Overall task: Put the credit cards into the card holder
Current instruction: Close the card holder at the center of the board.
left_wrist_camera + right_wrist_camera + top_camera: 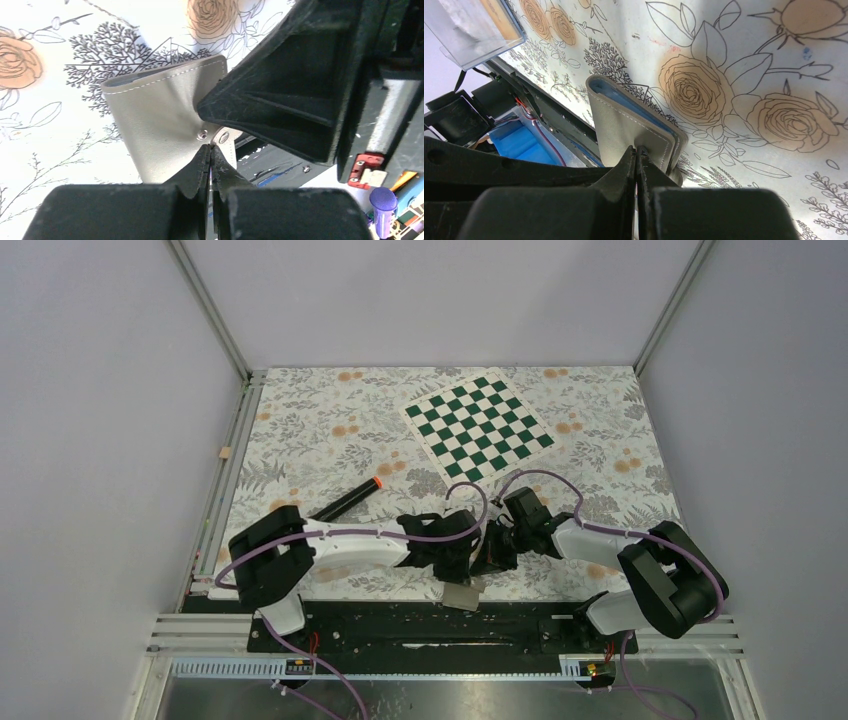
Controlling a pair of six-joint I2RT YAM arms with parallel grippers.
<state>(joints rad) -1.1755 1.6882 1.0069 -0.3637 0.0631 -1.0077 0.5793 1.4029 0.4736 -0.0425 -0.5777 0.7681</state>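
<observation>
Grey card holder [160, 112] held up at the near edge of the flowered table [300, 430], caught between 2 arms meeting at the middle. Left gripper [210, 152] closed tight, tips pressed together right under the snap tab, seemingly pinching that strap. Tab sitting just beside the stud, apparently undone. Right gripper [638, 152] likewise clamped, shut on the stitched edge of 1 cover. Covers only slightly parted, with pale blue pockets showing as a thin line between them, not spread flat.

No credit cards seen in either grip or in any pocket. Orange-tan patch behind the wall of the clear tray [459, 45] off to 1 side, possibly a card, too blurred to call. Black marker [349, 500] and green chessboard [478, 426] lying farther back on the table, well apart from the action.

Judged from this: task barely begun, at the stage of opening the card holder, with 0 cards stowed as far as visible. Left to do: spreading it open, setting it down steady, fetching each card and sliding it into a pocket.
</observation>
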